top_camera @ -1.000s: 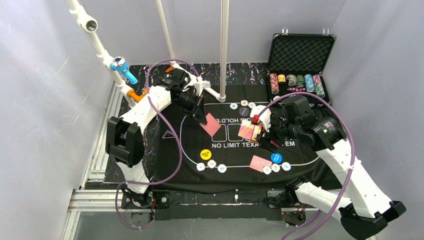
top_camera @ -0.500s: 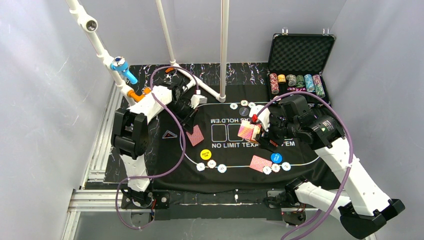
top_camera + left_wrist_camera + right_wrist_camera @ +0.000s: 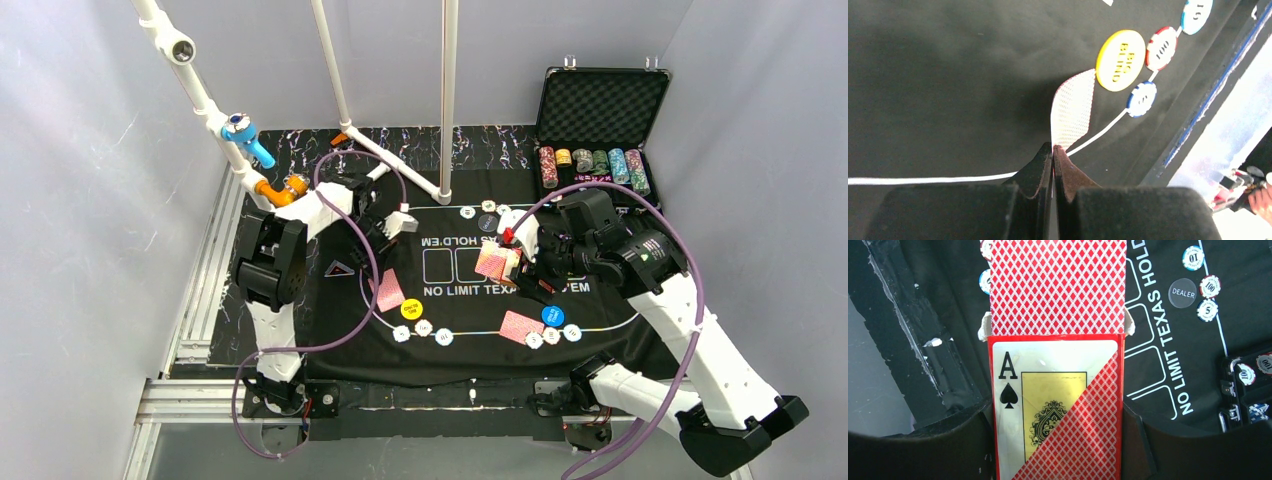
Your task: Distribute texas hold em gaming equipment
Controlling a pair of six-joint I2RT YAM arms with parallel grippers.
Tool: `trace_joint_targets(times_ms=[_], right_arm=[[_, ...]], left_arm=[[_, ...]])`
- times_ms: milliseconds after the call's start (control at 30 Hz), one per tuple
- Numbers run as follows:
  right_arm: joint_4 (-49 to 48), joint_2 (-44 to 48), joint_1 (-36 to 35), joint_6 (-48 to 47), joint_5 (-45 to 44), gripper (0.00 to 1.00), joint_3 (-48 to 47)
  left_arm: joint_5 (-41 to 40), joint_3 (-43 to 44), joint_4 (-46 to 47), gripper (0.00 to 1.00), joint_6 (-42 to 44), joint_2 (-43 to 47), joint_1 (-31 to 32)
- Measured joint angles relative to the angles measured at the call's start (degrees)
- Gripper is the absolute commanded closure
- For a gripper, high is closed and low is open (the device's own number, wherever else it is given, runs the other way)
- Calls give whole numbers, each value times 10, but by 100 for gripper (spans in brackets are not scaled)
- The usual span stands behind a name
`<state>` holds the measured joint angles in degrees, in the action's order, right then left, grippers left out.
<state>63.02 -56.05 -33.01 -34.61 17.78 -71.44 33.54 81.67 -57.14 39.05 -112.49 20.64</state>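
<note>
The left fingers (image 3: 1037, 170) are pressed together on the corner of one red-backed card (image 3: 1073, 110), which is seen nearly edge-on. Its far end reaches toward the felt just beside the yellow BIG BLIND button (image 3: 1120, 60); whether it touches the felt cannot be told. Three chips (image 3: 1161, 48) follow the white printed line beside that button, close to the near edge of the felt mat (image 3: 470, 358). Dark open felt spreads from the card away from that edge.

The right fingers (image 3: 1134, 445) clamp a card box (image 3: 1048, 410) from both sides. The box shows an ace of spades, and the deck (image 3: 1058, 285) sticks out of its open end, backs up. It hangs over the lettering right of the mat's middle.

Below the box, a face-down card (image 3: 520, 327) lies flat next to the blue button (image 3: 552, 316), with three chips (image 3: 552, 337) near the front edge. At the far side, a dark DEALER button (image 3: 488, 222) sits with three more chips (image 3: 467, 212). The printed boxes between the arms are open felt. The foam-lined case (image 3: 600, 105) stands open at the desk's far right corner, behind the right arm.
</note>
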Motion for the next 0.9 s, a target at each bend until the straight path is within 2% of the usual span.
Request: trace_joint_targets(times_ms=[433, 533, 700, 833, 900], right_arm=[[0, -7, 0, 0, 0, 99, 0], [0, -7, 0, 0, 0, 99, 0], [0, -11, 0, 0, 4, 99, 0], [0, -14, 0, -1, 4, 99, 0], [0, -14, 0, -1, 4, 99, 0]], left_arm=[[4, -111, 34, 98, 5, 23, 64], [5, -126, 43, 88, -4, 32, 74], [0, -131, 56, 60, -30, 46, 83], [-14, -129, 67, 45, -58, 65, 85], [-24, -123, 70, 43, -71, 80, 85]])
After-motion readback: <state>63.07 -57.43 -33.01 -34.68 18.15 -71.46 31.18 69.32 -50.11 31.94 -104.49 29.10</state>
